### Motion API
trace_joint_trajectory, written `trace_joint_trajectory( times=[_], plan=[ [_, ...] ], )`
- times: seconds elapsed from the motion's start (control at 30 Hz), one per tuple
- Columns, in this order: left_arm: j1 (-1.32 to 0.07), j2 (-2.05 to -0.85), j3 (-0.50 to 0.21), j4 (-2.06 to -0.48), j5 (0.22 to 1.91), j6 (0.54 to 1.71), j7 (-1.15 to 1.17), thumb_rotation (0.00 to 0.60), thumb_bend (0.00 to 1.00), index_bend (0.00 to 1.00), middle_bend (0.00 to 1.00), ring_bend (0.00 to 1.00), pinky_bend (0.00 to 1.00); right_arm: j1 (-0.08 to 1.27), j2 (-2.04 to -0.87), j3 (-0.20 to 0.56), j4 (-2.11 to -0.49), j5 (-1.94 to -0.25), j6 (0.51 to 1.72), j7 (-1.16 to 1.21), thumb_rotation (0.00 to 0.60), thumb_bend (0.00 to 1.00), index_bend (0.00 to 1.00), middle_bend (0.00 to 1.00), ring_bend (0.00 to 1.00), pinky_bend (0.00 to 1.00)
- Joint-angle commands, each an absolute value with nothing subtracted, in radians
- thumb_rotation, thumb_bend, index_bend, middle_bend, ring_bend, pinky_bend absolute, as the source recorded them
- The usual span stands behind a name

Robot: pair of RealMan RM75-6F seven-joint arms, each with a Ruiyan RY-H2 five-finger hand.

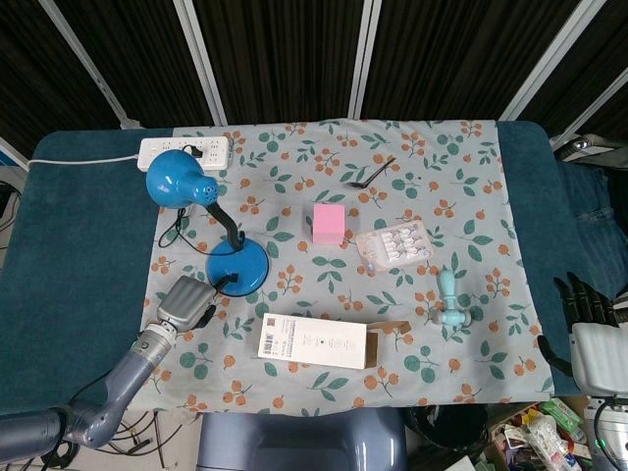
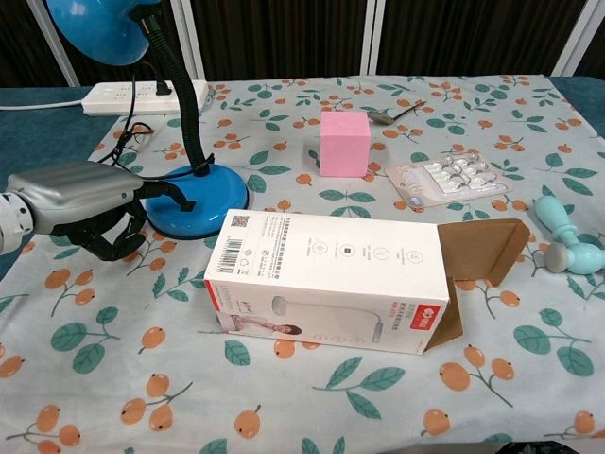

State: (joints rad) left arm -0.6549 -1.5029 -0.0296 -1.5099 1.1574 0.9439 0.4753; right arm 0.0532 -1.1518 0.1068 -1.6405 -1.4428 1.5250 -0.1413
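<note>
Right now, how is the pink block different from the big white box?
The pink block is a small plain cube; the white box is long and printed with a barcode and pictures. The block is solid and closed all round; the box lies on its side with its end flaps open. The block sits farther back, the box at the front. Both rest on the flowered cloth, touched by neither hand.

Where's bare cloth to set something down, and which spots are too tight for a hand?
Free: the front strip below the white box, and the back right corner beyond the spoon. Crowded: around the lamp base by the left hand, and between the pink cube, blister pack and blue toy.
</note>
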Motion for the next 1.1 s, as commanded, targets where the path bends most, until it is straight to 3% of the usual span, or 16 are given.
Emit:
trace_joint_trajectory(
  times=[0.03, 1.1],
  plan=[
    [-0.655, -1.501, -0.031, -1.512, 1.157, 0.946, 0.476, 0.6, 0.53, 0.16, 0.66, 0.73, 0.62, 0.053, -1.152, 0.107, -1.64, -1.442, 1.525, -0.141, 0.6, 0.23, 0.0, 0.0, 0.05, 0.1],
    [-0.659, -1.51, -0.013, -1.502, 1.153, 0.934, 0.501, 0.6, 0.53, 0.18, 0.66, 0.73, 0.61, 0.051, -1.15, 0.108, -1.644, -1.435, 1.525, -0.141, 0.6, 0.23, 0.0, 0.0, 0.05, 0.1]
  ],
)
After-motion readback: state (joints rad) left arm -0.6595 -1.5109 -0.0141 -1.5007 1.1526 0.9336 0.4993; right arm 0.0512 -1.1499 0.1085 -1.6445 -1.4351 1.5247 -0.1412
